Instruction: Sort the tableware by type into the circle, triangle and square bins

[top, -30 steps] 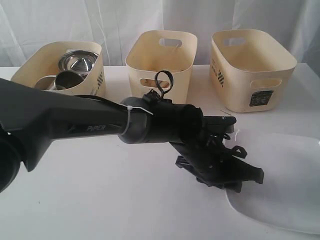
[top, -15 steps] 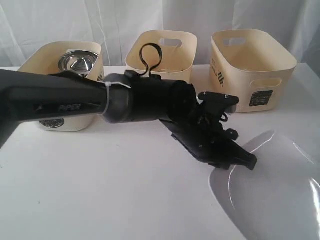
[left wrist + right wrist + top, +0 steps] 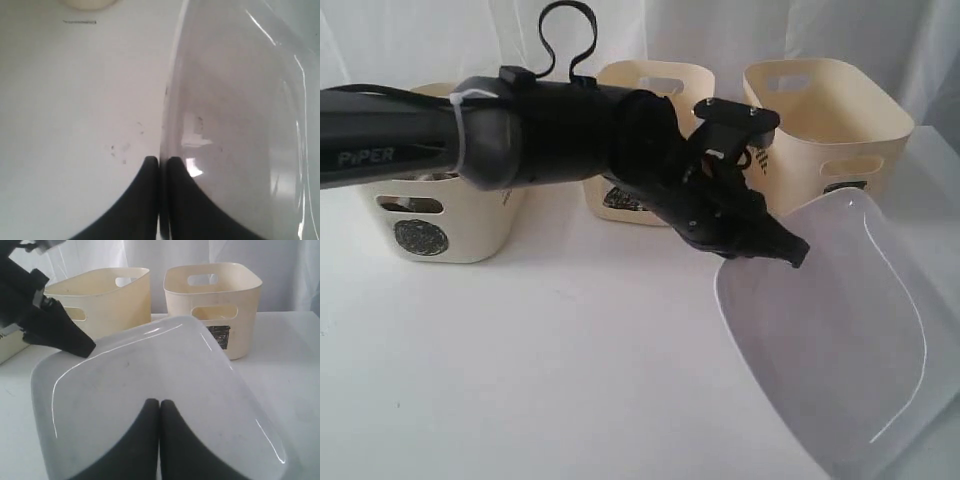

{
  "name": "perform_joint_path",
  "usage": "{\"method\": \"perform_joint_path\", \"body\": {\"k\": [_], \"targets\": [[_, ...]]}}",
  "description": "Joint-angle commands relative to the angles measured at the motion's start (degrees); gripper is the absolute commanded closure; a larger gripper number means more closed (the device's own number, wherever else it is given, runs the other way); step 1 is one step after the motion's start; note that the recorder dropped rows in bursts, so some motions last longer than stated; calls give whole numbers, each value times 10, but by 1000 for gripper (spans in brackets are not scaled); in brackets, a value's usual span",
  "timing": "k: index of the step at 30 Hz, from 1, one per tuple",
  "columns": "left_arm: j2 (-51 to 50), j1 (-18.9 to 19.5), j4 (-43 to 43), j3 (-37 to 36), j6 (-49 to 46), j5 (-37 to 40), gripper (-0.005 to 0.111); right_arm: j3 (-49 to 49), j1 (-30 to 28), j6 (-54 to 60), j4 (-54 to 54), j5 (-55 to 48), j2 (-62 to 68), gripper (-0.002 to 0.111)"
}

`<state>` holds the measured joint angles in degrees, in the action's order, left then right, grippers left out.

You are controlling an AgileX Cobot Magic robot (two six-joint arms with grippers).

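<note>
Gripping plate (image 3: 840, 340) rim: left fingers (image 3: 145, 200) | right fingers (image 3: 145, 440): closed, empty | left arm (image 3: 540, 130) hides middle bin (image 3: 660, 85)

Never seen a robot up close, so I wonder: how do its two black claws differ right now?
The left gripper pinches the rim of the white plate between its jaws; the right gripper has its jaws pressed together with nothing between them. The left gripper shows in the exterior view; the right gripper appears only in its own wrist view. Both are black with tapered fingers.
</note>
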<state>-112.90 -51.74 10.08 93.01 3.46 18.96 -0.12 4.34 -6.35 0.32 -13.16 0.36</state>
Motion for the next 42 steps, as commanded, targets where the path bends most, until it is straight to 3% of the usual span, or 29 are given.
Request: {"method": "perform_joint_path", "body": {"k": [1,24,34,42], "targets": [[22,5,-32,14,-6,-23,107,1,-4,2,1,5,-4,108],[22,24,-156,174,26,30,107,1,-4,2,1,5,-4,108],[22,24,-227,204,27,-10,107,1,-4,2,1,5,-4,108],[21,24,-234,204,27,-20,107,1,-4,2,1,5,-4,108]]}}
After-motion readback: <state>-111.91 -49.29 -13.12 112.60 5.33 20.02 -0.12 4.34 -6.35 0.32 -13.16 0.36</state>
